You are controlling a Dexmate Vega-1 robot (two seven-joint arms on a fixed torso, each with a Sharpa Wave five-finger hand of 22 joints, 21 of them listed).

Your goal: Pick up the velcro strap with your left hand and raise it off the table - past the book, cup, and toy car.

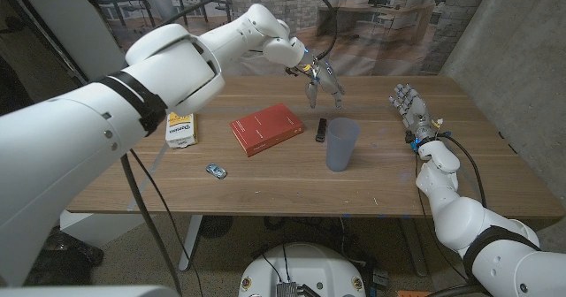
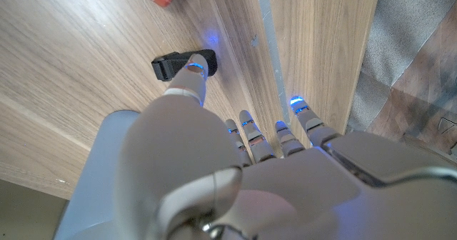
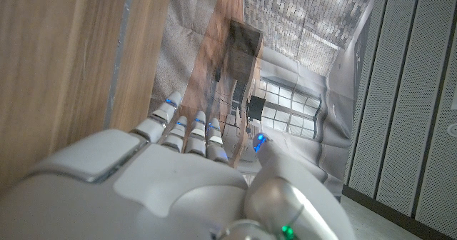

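Wood-grain table (image 1: 265,186), matte, with visible plank seams. Velcro strap (image 1: 322,130): small black oblong, lying flat on the table between the red hardcover book (image 1: 267,127) and the translucent blue-grey cup (image 1: 342,144), just behind the cup. Left hand (image 1: 320,82) hangs above the strap, fingers pointing down and spread, holding nothing. In the left wrist view the thumb tip overlaps the strap (image 2: 183,63); contact looks unlikely but can't be settled from that angle. The cup's rim (image 2: 107,136) is fully visible in the head view. Small blue toy car (image 1: 215,170) near the front edge; a white-and-yellow carton (image 1: 180,128) sits left of the book, print too small to read. Right hand (image 1: 412,110) stands at the table's right side, fingers extended and apart, empty.
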